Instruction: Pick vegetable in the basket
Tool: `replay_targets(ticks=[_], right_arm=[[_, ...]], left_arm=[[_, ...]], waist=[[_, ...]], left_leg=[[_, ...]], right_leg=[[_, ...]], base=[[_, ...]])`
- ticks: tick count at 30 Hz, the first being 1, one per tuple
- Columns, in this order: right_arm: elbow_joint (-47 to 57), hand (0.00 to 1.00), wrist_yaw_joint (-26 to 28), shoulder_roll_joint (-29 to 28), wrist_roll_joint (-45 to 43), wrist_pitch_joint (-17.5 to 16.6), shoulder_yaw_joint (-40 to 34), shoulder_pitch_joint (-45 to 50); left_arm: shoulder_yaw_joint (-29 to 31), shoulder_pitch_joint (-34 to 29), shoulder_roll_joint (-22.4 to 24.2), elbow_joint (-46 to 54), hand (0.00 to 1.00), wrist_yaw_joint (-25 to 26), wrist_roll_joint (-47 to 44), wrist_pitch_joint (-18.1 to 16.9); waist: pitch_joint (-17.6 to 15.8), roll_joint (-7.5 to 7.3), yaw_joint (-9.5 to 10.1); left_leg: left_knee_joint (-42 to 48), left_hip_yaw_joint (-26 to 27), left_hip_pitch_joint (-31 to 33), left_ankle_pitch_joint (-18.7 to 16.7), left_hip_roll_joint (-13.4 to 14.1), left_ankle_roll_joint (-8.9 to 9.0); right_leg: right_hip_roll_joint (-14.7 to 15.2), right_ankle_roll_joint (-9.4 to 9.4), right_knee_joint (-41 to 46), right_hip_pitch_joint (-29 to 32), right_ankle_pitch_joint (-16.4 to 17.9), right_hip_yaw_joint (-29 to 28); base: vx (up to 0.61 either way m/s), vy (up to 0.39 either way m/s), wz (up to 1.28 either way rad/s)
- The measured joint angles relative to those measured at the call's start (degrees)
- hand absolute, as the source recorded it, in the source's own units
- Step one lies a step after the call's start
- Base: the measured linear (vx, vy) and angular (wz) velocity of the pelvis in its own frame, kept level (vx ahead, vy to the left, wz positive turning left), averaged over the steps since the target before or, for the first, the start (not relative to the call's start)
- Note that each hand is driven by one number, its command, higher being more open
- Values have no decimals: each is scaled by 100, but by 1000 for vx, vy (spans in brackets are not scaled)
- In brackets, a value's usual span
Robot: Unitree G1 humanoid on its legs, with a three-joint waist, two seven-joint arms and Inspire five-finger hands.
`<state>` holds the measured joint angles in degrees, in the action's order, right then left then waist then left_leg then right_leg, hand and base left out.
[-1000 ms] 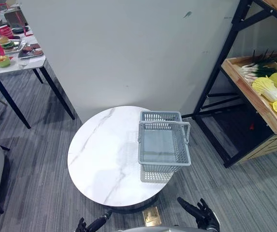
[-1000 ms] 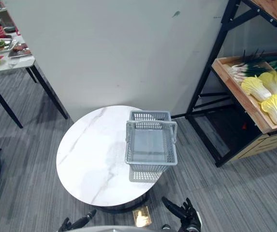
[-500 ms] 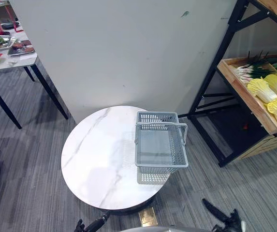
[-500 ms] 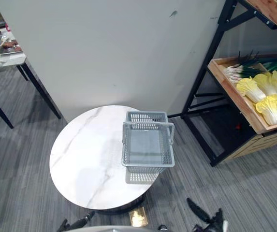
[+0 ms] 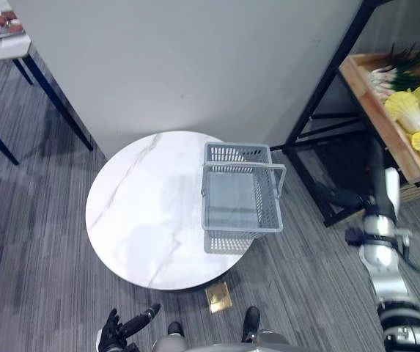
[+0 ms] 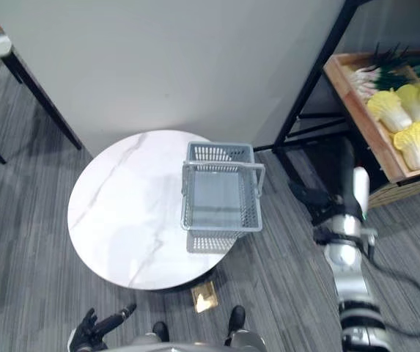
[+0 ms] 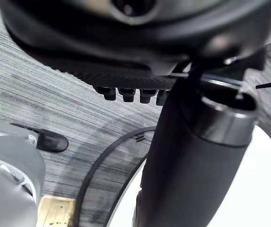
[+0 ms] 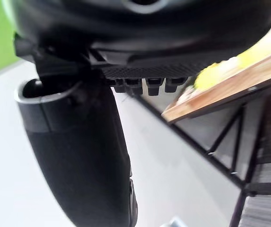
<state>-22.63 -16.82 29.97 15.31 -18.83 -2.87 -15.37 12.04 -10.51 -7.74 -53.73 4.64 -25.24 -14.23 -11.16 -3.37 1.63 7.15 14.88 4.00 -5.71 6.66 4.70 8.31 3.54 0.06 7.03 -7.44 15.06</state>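
An empty grey plastic basket [image 5: 228,240] with its handle up stands on the right side of a round white marble table [image 5: 144,213]. Yellow cabbages [image 5: 407,110] and green onions [image 5: 393,70] lie in a wooden crate [image 5: 363,95] on the shelf at the right. My right hand [image 5: 371,172] is raised in front of the shelf, just below and left of the crate, fingers straight and holding nothing. Its wrist view shows the crate's edge [image 8: 230,87] past the fingers. My left hand [image 5: 116,330] hangs low near the floor, fingers relaxed and empty.
A black metal shelf frame [image 5: 327,95] carries the crate at the right. A white wall panel stands behind the table. Another table with dark legs [image 5: 48,95] is at the far left. A brass floor plate [image 5: 219,297] lies by the round table's base.
My right arm has swung up from the bottom edge to in front of the shelf. The camera has shifted, showing more floor. The basket and left hand stay put.
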Motion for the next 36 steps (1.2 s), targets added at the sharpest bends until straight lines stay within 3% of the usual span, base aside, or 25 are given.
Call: replay_targets(ticks=[2, 4, 10, 14, 22, 26, 33, 36], right_arm=[[-14, 100, 91, 342, 402, -8, 531, -482], [-31, 100, 137, 556, 696, -45, 932, -838], [-141, 100, 347, 1120, 719, -181, 1691, -1957], [-484, 100, 444, 1288, 714, -182, 2096, -2598], [-1309, 100, 525, 1367, 683, 5, 2294, -3352], [-1699, 100, 560, 1494, 679, 12, 2330, -3785], [-2212, 100, 665, 1556, 580, 66, 2496, -4050], [-2281, 100, 719, 1615, 543, 59, 2496, -4166]], left_arm=[[-58, 62, -73, 87, 100, -10, -17, -20], [-103, 68, -80, 128, 100, -12, -73, -21], [-175, 190, -88, 473, 100, -145, -184, -24], [-185, 309, -102, 580, 100, -165, -251, -26], [-217, 316, -107, 755, 100, -165, -236, -16], [-293, 374, -91, 736, 100, -217, -250, 2], [-528, 432, -96, 841, 100, -202, -228, -79], [-692, 440, -99, 978, 100, -206, -230, -75]], waist=[[-188, -24, 130], [-272, -9, 139], [-793, 0, 265], [-951, 34, 335], [-1214, 104, 426], [-1431, 257, 470], [-1516, 310, 489], [-1627, 405, 502]], left_leg=[[117, -49, 146, 3, 0, -16], [183, -109, 312, 18, -5, -40], [480, -169, 745, 22, -20, -119], [672, -272, 1030, 21, -21, -136], [939, -435, 1380, -37, -13, -109], [1084, -535, 1538, 3, -1, -131], [1203, -630, 1747, 2, 12, -130], [1251, -653, 1809, 3, 12, -130]], right_leg=[[7, -5, -84, 40, -98, -6], [7, -46, -161, 113, -221, -3], [24, -37, -362, 309, -572, -121], [36, -34, -377, 449, -588, -122], [37, -35, -392, 592, -587, -129], [8, -35, -393, 668, -587, -128], [-11, -40, -394, 773, -584, -111], [-11, -41, -394, 796, -582, -106]], base=[[-77, 4, 10], [-73, 10, 11], [-85, 31, 5], [-70, 15, 7], [-53, 24, 7], [-23, 9, 1], [-7, 37, 5], [2, 50, 3]])
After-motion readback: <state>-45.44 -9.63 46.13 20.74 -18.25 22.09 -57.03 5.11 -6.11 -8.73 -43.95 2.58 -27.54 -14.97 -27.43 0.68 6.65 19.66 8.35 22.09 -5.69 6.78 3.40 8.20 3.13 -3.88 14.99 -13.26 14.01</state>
